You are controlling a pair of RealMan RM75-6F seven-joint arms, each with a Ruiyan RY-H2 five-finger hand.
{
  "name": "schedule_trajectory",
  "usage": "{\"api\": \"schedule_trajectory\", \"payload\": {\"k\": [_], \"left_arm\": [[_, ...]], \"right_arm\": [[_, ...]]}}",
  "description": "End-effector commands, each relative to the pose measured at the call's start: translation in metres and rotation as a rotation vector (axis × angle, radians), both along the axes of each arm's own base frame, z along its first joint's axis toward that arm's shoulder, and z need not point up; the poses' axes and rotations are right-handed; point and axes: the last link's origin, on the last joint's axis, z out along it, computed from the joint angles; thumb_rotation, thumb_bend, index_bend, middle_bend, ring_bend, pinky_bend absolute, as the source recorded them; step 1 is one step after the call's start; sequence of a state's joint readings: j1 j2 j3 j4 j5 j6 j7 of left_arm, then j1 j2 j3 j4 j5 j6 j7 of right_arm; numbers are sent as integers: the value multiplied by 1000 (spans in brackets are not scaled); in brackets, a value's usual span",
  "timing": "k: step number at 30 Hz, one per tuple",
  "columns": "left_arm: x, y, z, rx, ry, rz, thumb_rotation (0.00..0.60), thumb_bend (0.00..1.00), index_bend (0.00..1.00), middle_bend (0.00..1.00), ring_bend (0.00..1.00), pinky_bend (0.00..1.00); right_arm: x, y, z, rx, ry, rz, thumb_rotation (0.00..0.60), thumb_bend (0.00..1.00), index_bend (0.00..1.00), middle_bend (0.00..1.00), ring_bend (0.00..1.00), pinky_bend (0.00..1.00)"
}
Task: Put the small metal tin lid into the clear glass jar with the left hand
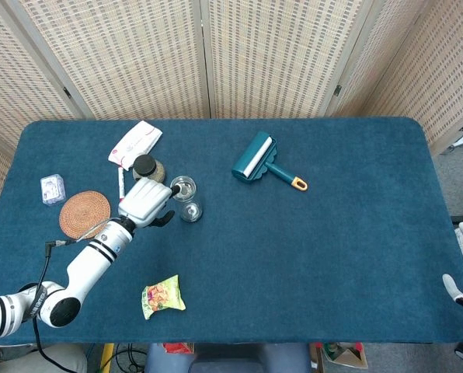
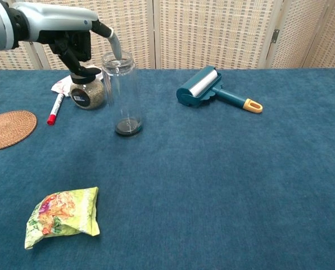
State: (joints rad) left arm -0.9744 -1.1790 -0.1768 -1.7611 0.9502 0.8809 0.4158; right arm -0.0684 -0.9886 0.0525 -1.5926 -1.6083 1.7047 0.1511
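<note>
head: high, looking down, far | chest: low, forward, near | shared: jar [image 1: 184,189] area, probably

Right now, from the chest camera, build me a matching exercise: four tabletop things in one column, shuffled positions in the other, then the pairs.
Things:
1. teal lint roller with orange-tipped handle
2. round woven rattan coaster
3. yellow-green snack packet
4. tall clear glass jar

Places:
A. near front edge, left
B. far side, right of the jar
C. left edge of view
D. standing upright beside the small black-lidded jar

Pairs: 1-B, 2-C, 3-A, 4-D
</note>
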Motion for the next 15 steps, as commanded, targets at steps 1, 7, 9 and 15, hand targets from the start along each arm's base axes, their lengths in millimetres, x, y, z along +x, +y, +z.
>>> {"api": "schedule_trajectory", "payload": {"k": [1, 7, 9, 15], "left_arm": [[0, 0, -1, 0, 4, 0, 600, 427, 287, 1000, 979, 1000], [-1, 2, -4, 2, 9, 2, 600, 427, 288, 1000, 979, 1000], [-1, 2, -4, 3, 11, 3, 600, 427, 288, 1000, 979, 1000], [-2, 3, -6, 0, 17, 6, 600, 427, 289, 1000, 979, 1000]], "right_arm": [[0, 0, 0, -1, 0, -1, 600, 290, 12, 169, 42, 52], [-1, 1, 0, -2, 1, -3, 600, 290, 12, 169, 41, 52], [-1, 1, 0, -2, 1, -3, 600, 290, 12, 169, 42, 52], [-1, 1, 1, -3, 1, -4, 600, 290, 12, 169, 41, 52]]}}
